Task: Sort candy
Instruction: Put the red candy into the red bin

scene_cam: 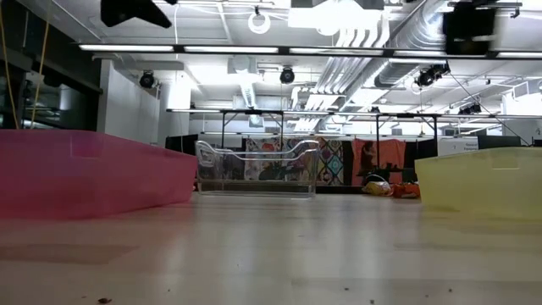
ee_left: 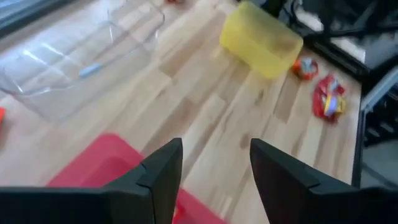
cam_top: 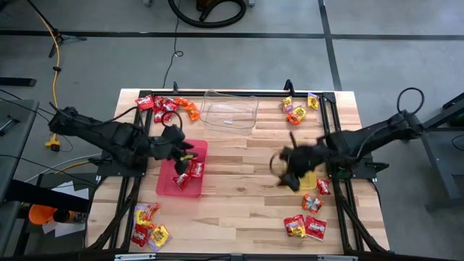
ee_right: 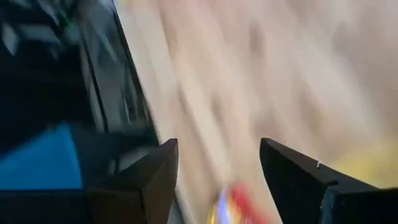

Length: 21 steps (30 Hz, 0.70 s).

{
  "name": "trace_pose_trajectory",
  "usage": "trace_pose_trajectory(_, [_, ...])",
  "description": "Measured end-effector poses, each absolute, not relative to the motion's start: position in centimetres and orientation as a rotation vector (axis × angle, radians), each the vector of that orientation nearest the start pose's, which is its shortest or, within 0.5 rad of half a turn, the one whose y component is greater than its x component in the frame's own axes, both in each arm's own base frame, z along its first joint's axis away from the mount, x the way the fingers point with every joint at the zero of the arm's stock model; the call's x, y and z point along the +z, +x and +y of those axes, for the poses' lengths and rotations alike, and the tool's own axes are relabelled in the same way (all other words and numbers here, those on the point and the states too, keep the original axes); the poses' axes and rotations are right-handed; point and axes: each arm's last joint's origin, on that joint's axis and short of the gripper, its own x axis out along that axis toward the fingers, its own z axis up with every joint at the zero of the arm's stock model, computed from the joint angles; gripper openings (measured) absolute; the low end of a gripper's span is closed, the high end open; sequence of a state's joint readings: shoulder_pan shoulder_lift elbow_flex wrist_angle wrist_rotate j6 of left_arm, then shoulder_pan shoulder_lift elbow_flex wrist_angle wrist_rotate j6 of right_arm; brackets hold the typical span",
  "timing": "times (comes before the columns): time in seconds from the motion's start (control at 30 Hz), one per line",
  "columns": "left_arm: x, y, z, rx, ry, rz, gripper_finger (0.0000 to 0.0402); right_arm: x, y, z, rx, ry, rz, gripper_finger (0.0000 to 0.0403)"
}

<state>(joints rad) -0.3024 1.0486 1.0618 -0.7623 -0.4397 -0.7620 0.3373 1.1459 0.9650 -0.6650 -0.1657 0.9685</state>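
- Nearest the overhead camera, the left pincer (cam_top: 187,154) hung over the red tray (cam_top: 168,183), its fingers (ee_left: 163,177) spread with nothing between them.
- The red tray sat on the left half of the table (cam_top: 239,196) and held a few red candy packets (cam_top: 190,174) toward its right side.
- The clear tray (cam_top: 230,113) stood at the far middle of the table, and nothing showed inside it.
- The yellow tray (cam_top: 310,179) lay on the right half, mostly covered by the right arm; what it held could not be told.
- The right pincer (cam_top: 288,175) hovered just left of the yellow tray, fingers (ee_right: 155,180) apart and holding nothing.
- Loose candy lay in four clusters on the table: red and orange packets (cam_top: 168,106) at the far left corner beside the clear tray, orange and yellow ones (cam_top: 297,110) at the far right, red and yellow ones (cam_top: 147,225) at the near left, and red ones (cam_top: 307,225) at the near right.
- Two more packets (cam_top: 317,194) lay just near of the yellow tray.
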Motion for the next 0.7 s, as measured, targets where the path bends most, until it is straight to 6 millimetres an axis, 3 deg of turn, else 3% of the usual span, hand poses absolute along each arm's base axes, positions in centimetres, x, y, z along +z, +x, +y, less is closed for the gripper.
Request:
trace_pose_trajectory(0.17, [33.2,20.0,-4.4,0.372,-0.446,0.6,0.0175,26.7,19.7,13.7,0.064,0.881,1.275,0.0222])
trace_pose_trajectory(0.37, [33.2,20.1,-3.9,0.387,-0.456,0.598,0.0175,23.1,17.3,19.7,0.0,0.798,1.502,0.0222])
trace_pose_trajectory(0.5, [33.2,20.1,-3.9,0.384,-0.449,0.598,0.0175,20.4,16.0,21.9,-0.104,0.688,1.589,0.0222])
trace_pose_trajectory(0.7, [33.2,20.1,-3.9,0.387,-0.458,0.596,0.0175,16.8,15.3,23.1,-0.253,0.538,1.682,0.0222])
